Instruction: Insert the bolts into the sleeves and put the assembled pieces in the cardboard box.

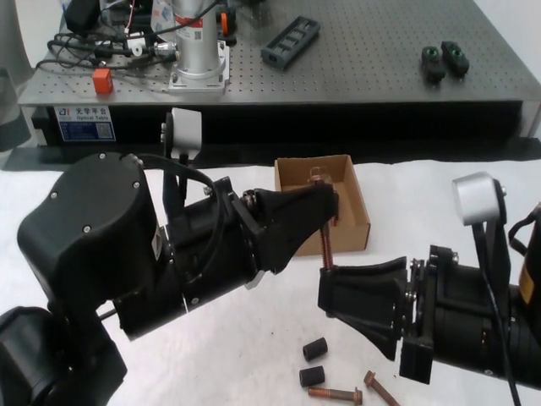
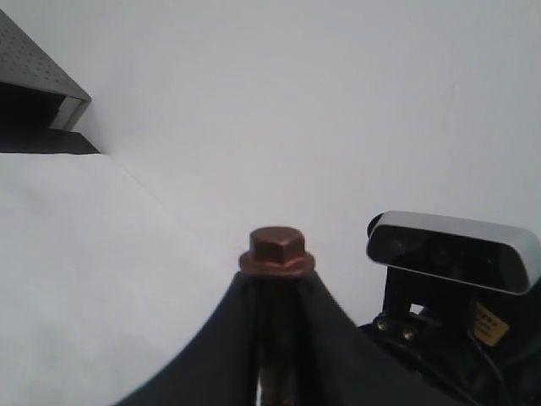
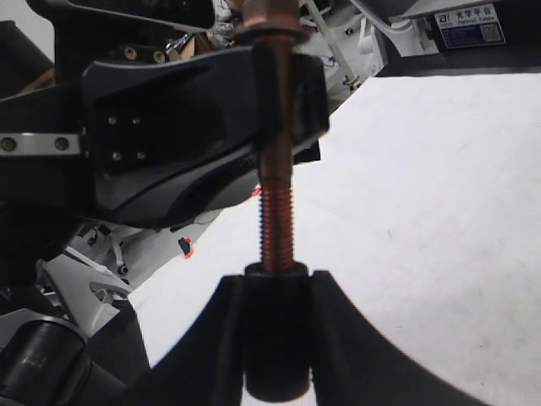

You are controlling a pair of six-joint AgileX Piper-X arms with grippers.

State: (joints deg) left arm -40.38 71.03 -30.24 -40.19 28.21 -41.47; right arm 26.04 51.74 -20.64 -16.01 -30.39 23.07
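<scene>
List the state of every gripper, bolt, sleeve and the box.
Left gripper, shut on the bolt below its head.
Bolt, upright, threaded end just entering the sleeve.
Right gripper, shut on the sleeve.
Cardboard box, open.
Two loose sleeves, on the cloth, without bolts.
Two loose bolts, lying flat, unassembled.

1. The high view looks forward and down from behind both arms, well back from the bolt [image 1: 328, 241].
2. The left wrist view looks along the left gripper [image 2: 275, 296], very near the bolt's head, with the right arm's camera [image 2: 452, 249] beyond it.
3. The right wrist view, close to the bolt's threaded end, faces the left gripper.
4. All three views share the bolt.
</scene>
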